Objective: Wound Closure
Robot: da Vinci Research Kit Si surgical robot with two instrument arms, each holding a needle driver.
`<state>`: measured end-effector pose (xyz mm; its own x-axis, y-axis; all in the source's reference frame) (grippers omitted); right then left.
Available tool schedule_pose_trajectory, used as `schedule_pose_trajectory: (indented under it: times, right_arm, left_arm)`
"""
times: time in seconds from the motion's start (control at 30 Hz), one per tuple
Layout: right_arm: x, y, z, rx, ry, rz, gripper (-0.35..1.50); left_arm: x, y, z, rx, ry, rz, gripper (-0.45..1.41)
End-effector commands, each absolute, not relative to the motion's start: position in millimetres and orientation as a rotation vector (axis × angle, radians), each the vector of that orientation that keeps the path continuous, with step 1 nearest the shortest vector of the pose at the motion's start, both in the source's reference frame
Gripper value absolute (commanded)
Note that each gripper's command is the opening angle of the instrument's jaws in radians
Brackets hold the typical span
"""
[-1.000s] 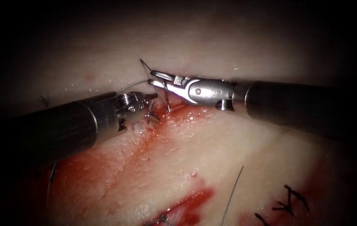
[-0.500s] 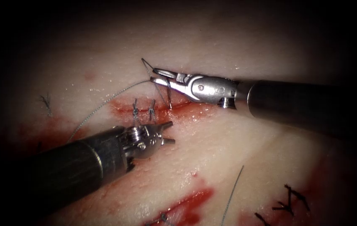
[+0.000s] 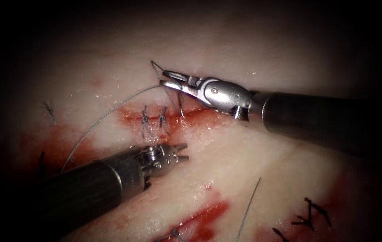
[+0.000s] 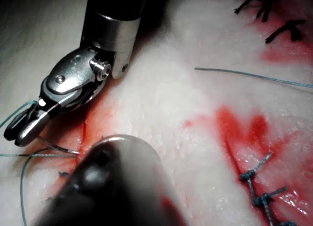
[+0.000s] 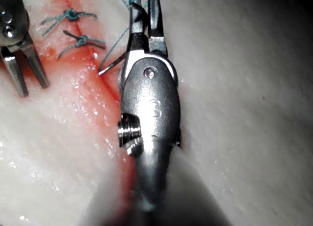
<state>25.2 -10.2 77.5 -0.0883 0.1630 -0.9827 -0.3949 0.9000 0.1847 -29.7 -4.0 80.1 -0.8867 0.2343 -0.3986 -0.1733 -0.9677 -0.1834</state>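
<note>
The right tool [image 3: 169, 78] holds the needle [image 3: 180, 104]. Its two jaws are slightly apart at the needle, close to the end where the thread [image 3: 110, 114] is tied on. The needle hangs down from the jaws, and its point reaches the red cut [image 3: 173, 117] in the tissue [image 3: 253, 161]. In the right wrist view the needle's sharp tip [image 5: 103, 71] pokes out beside the right tool [image 5: 145, 15], just over the red line. I cannot tell if the tip is inside the tissue or only touching it.

The thread runs from the right tool's jaws off to the left, over the pale tissue, in a long soft curve.

The left tool [image 3: 182, 151] is below the cut, a little way from it. Its jaws are spread apart and hold nothing. In the right wrist view its two fingers [image 5: 36, 67] stand apart like a fork.

Two small knots [image 3: 153, 118] already sit across the cut, just left of the needle. Red fluid [image 3: 202, 215] lies on the tissue near the cut and lower down. A loose bit of thread [image 3: 248, 208] lies well below the tools.
</note>
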Motion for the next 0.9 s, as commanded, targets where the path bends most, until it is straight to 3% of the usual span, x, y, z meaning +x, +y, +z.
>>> schedule_pose_trajectory:
  times: [0.03, 0.9]
  right_arm:
    - [26.0, -9.6, 77.9, -0.184, 1.599, 0.470, -0.35]
    - [25.8, -9.3, 77.3, -0.038, 1.576, 0.610, -0.35]
  left_arm:
    - [-30.2, -3.3, 80.7, -0.633, -0.211, 2.850, 0.37]
    - [-29.7, -3.2, 82.0, -0.636, -0.244, 2.843, 0.37]
